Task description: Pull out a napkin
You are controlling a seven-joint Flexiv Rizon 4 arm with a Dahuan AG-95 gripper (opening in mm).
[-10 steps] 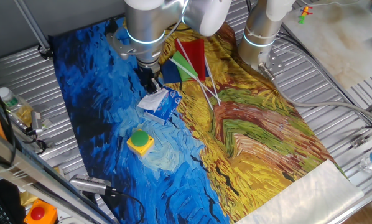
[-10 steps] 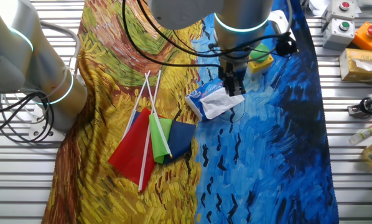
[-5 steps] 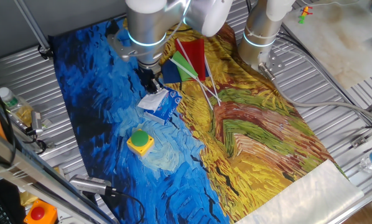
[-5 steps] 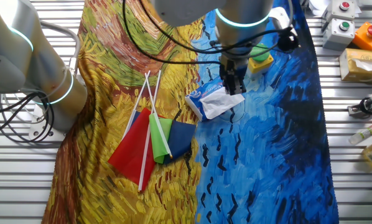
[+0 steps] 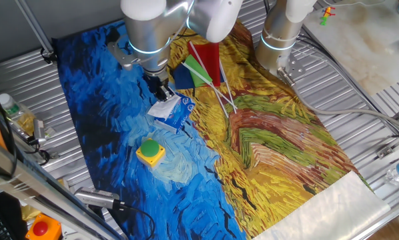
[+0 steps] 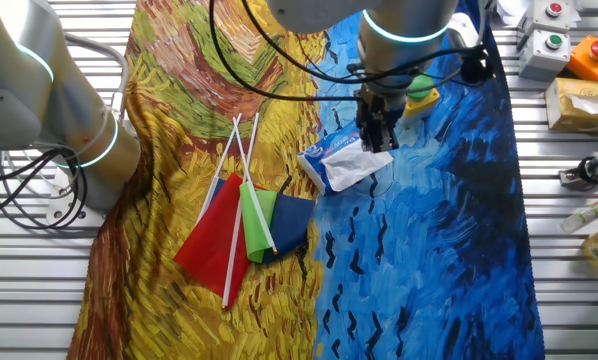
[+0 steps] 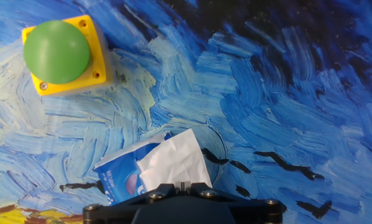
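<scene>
The claw (image 5: 163,94) points straight down over the top edge of the napkin (image 5: 163,109); its dark fingertips (image 6: 378,141) stand close together at the paper, but whether they actually pinch the sheet cannot be told from any view; in the hand view only the black base of the claw shows at the bottom edge, with the napkin's (image 7: 173,163) white creased corner rising just before it. The napkin (image 6: 357,166) sticks out of the blue tissue packet (image 5: 179,113), which lies flat on the painted cloth (image 5: 266,153) covering the worktop (image 5: 86,40); the packet (image 7: 125,177) shows white print on its face. Near the packet, on the blue part of the cloth, sits a yellow box with a green button (image 5: 150,151); it stands apart from the packet (image 6: 320,162) and touches nothing else; in the hand view it (image 7: 61,53) fills the upper left corner. On the other side of the packet lie small flags (image 6: 244,225) in red, green and dark blue with white sticks, overlapping one another; they rest close beside the packet. The arm (image 5: 146,27) comes down upright over the packet, its wrist ringed by a lit cyan band; a second arm's base (image 5: 283,33) stands at the cloth's far edge.
</scene>
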